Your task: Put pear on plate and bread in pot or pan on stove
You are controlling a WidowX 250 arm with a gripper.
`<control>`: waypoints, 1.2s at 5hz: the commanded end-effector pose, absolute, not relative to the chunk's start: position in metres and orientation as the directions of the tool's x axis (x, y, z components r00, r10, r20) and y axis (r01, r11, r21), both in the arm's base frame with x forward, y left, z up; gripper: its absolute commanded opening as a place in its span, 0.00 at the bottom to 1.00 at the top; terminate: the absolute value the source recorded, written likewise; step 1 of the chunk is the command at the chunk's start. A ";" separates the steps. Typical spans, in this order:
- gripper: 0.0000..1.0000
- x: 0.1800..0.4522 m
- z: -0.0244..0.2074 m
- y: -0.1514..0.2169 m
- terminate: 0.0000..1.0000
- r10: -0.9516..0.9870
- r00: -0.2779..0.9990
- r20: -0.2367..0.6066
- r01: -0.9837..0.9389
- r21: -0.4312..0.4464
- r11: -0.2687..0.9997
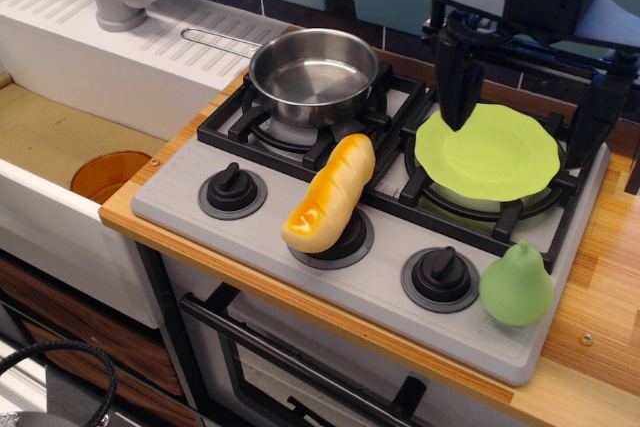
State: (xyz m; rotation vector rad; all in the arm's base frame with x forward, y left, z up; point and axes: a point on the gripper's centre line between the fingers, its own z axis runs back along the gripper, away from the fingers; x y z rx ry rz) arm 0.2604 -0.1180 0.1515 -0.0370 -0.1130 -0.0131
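- Sitting on the stove (180,197), the steel saucepan (313,73) occupies the rear left burner, its wire handle pointing toward the sink.
- The lime-green plate (490,157) rests on the burner grate to the right of the saucepan.
- The bread (331,193) lies tilted in front of the saucepan, its lower end over the middle knob.
- The pear (516,284) stands upright at the stove's front right corner, just beside the right knob (441,273), apart from the plate.
- The gripper (525,97) hangs above the plate, fingers spread wide and grasping nothing.
- The left knob (232,189) sits in front of the saucepan.
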 end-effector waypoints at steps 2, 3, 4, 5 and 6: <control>1.00 0.263 0.141 -0.121 0.00 -0.004 0.991 0.136 0.010 -0.040 0.999; 1.00 0.266 0.130 -0.125 0.00 0.000 0.987 0.163 0.007 -0.041 0.999; 1.00 0.267 0.121 -0.127 0.00 -0.002 0.984 0.178 0.009 -0.042 0.999; 1.00 0.268 0.110 -0.130 0.00 -0.002 0.983 0.184 0.010 -0.044 0.999; 1.00 0.267 0.101 -0.134 0.00 0.002 0.980 0.198 0.008 -0.048 0.999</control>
